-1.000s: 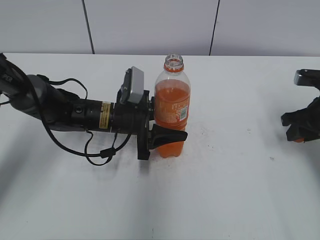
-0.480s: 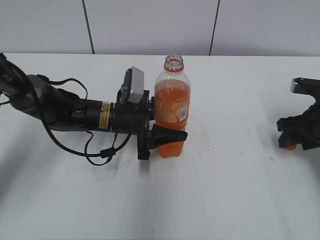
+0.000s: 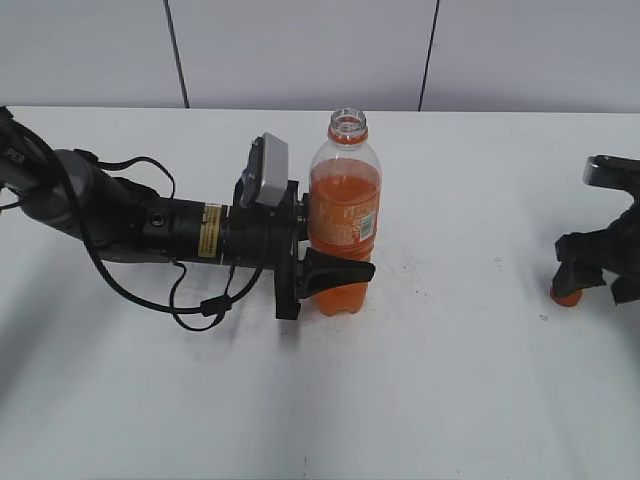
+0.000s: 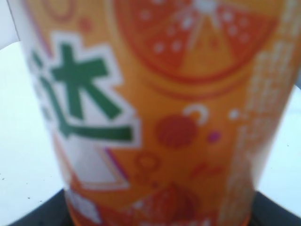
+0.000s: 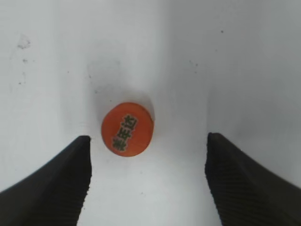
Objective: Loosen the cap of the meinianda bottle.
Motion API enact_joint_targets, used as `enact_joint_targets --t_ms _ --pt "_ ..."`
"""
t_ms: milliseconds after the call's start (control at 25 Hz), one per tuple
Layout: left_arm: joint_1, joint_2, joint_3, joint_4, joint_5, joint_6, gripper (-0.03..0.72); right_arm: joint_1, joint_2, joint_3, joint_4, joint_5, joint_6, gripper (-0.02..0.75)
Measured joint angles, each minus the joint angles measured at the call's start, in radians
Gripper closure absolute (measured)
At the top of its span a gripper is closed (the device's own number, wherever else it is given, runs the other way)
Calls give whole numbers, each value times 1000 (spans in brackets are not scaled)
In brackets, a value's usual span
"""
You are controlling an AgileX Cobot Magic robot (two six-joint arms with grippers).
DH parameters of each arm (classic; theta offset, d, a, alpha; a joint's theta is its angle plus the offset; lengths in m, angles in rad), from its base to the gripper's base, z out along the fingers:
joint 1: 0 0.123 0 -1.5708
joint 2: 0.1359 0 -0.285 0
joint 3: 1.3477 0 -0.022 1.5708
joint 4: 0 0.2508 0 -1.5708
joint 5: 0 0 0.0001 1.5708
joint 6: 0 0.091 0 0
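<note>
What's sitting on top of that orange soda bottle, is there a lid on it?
Nothing: the meinianda bottle has an open mouth with only its orange neck ring. The cap lies on the table below the open right pincer. The left pincer hides part of the bottle's lower body.

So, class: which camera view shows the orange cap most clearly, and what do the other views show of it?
The right wrist view: the cap lies top-up on the white table, green print visible, between the open fingers of the right gripper. The exterior view shows only a small orange spot beneath that gripper. The left wrist view shows only the bottle label.
</note>
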Motion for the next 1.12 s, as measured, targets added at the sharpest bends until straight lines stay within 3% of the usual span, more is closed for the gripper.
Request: enact_joint_targets --t_ms 120,280,400,1120 --pt "0 0 0 -4 2 -8 273 0 -32 -4 0 24 4 174" --pt "0 0 0 4 20 -19 148 0 -90 -4 1 43 4 174" --pt "0 0 0 5 -5 -22 109 0 -127 -4 7 51 4 174" --pt "0 -69 40 -41 -41 -25 100 0 -293 -4 12 63 5 174"
